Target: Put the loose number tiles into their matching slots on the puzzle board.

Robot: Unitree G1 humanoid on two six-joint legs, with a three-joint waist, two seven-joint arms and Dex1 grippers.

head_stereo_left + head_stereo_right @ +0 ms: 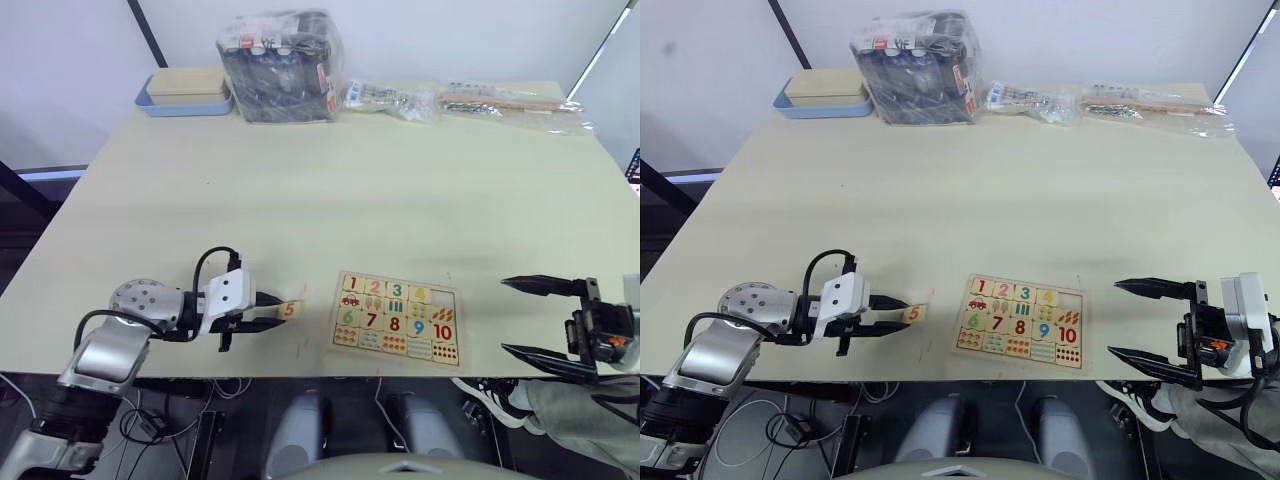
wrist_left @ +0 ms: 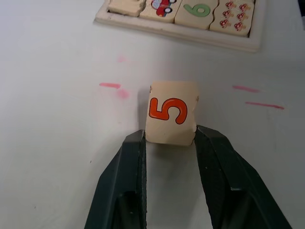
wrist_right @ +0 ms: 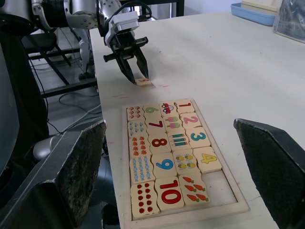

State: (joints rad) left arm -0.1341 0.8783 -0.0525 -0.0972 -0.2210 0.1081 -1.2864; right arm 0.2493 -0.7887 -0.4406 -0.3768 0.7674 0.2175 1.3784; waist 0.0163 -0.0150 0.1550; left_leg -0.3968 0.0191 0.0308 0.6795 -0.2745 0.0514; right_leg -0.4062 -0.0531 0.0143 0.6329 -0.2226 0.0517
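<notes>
Desk (image 1: 330, 190): smooth, so a dropped tile could skid
Puzzle board (image 1: 396, 318): near edge, last top-row slot (image 3: 224, 183) empty
Right gripper (image 1: 1152, 321): fingers spread, idle
Left gripper (image 2: 169, 139): fingers pinch only the 5 tile's (image 2: 170, 111) edge; could pivot or slip

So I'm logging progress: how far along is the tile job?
Tiles 1 to 4 already sit in the puzzle board. The left gripper pinches the 5 tile on the table beside it. The empty slot next to the 4 remains unfilled. The right gripper is open.
</notes>
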